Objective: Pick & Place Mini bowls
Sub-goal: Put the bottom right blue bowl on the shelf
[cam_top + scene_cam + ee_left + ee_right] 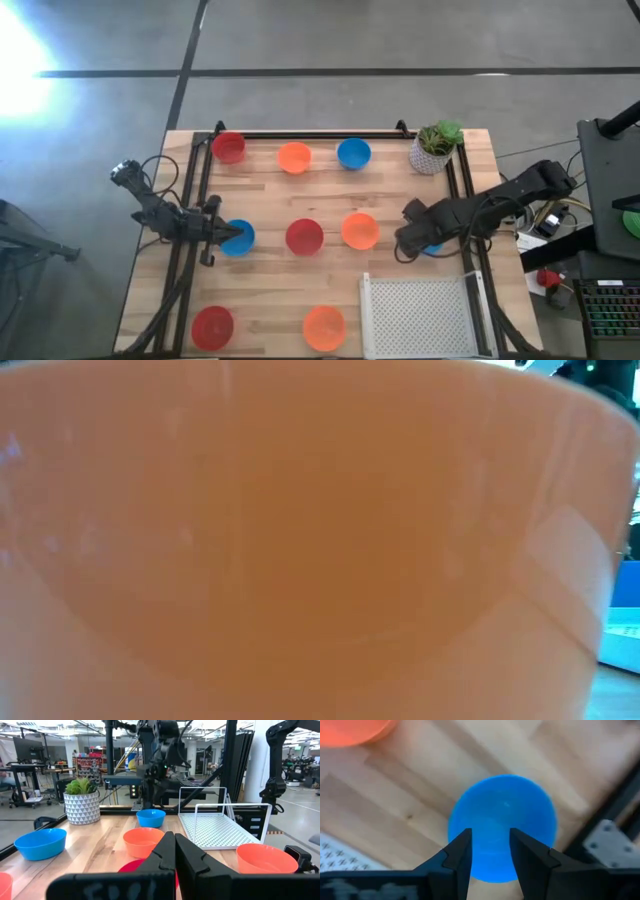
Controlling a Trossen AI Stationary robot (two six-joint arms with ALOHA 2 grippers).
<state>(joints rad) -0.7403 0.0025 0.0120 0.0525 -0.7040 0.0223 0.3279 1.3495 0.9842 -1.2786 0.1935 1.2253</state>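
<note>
My right gripper (489, 851) hangs with jaws apart over the small round blue plastic bowl (502, 822) at the wooden desk's (270, 285) right edge, and I should straddle one rim wall squarely before closing.

Nine mini bowls sit upright on the wood, and all look empty. Along twelve o'clock runs a row: red bowl (229, 147), orange bowl (294, 157), blue bowl (354, 154). Across the middle, a blue one (240, 238) lies at nine o'clock, a red one (304, 236) dead centre, an orange one (360, 230) just beside it, and another blue bowl (502, 827) at three o'clock, mostly hidden from above. At six o'clock sit a red (212, 326) and an orange (323, 326).
</note>
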